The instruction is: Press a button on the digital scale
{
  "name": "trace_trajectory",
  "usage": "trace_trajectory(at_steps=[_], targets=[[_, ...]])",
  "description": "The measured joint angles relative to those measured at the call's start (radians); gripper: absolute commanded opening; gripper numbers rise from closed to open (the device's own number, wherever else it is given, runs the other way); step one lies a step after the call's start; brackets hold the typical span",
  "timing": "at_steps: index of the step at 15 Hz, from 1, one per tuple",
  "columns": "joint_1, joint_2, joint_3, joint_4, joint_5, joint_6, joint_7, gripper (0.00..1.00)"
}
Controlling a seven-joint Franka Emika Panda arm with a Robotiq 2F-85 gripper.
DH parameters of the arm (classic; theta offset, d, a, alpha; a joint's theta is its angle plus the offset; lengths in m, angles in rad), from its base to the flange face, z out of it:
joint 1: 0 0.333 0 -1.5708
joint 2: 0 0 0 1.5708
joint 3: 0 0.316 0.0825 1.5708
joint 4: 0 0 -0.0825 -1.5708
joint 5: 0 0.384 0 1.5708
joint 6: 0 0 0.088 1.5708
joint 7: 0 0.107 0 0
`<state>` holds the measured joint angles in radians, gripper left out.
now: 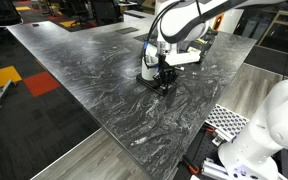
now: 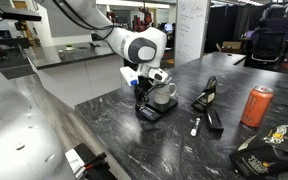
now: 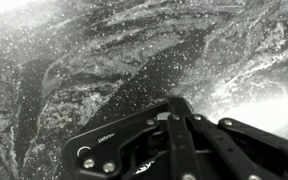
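Note:
The digital scale point(image 1: 158, 84) is a thin black slab on the grey marbled table, and it also shows in an exterior view point(image 2: 151, 112). A white cup point(image 2: 164, 93) stands on its far part. My gripper point(image 2: 144, 101) points straight down with its fingertips together at the scale's near edge; it touches the slab or is just above it. It also shows in an exterior view point(image 1: 163, 79). In the wrist view the fingers point(image 3: 174, 105) meet in one closed tip over dark marbled surface. A round button mark on the scale shows in the wrist view.
An orange can point(image 2: 256, 105), a black stapler-like tool point(image 2: 206, 95), a white marker point(image 2: 195, 126) and a snack bag point(image 2: 265, 155) lie to one side of the scale. A white perforated pad point(image 1: 227, 120) sits near the robot base. The table edge point(image 1: 84, 118) runs diagonally.

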<state>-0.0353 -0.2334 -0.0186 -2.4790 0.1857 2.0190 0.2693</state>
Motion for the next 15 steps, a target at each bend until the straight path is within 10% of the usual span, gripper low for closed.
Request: trace_trajectory(at_steps=[15], targets=[[0.047,-0.215,0.184,0.0,-0.178,0.0,0.268,0.0]])
